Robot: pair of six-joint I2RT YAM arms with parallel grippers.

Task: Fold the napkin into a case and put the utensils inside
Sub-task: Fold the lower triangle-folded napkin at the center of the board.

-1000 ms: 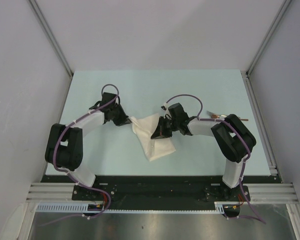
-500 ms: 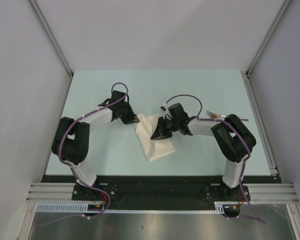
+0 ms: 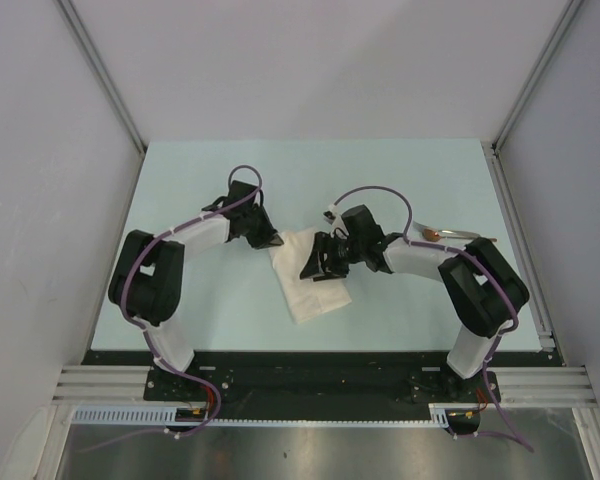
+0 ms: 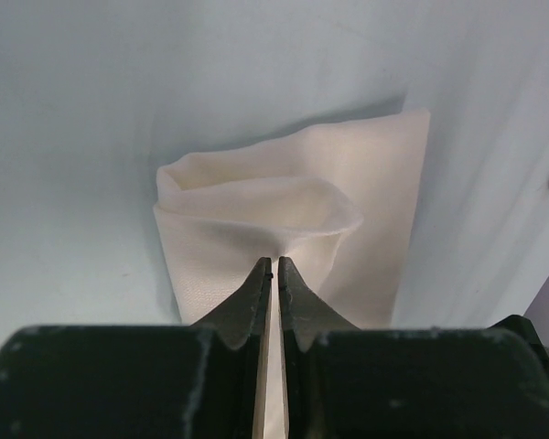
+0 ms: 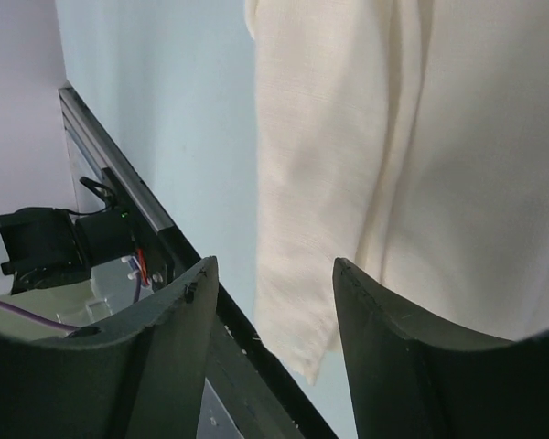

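Here the napkin (image 3: 310, 290) lay near the middle of the pale green counter (image 3: 230, 180), loosely folded over on itself into a slanted, uneven shape, its long side running from far left towards near right. The left gripper (image 3: 273, 240) sat at the napkin's far left corner, jaws pressed almost together on a thin layer of the cloth. In the left wrist view a raised, curved flap of white fabric ran straight into the narrow slit between the fingertips (image 4: 259, 283). The right gripper (image 3: 315, 268) hung over the napkin's middle with its jaws well apart and nothing between them. The right wrist view showed creased cream cloth beyond its two dark fingers (image 5: 197, 302), and whether they touched the cloth could not be told. The spoon (image 3: 455, 235) rested on the counter far to the right, well apart from the napkin, just beyond the right arm (image 3: 480, 285), with its coppery bowl pointing left.
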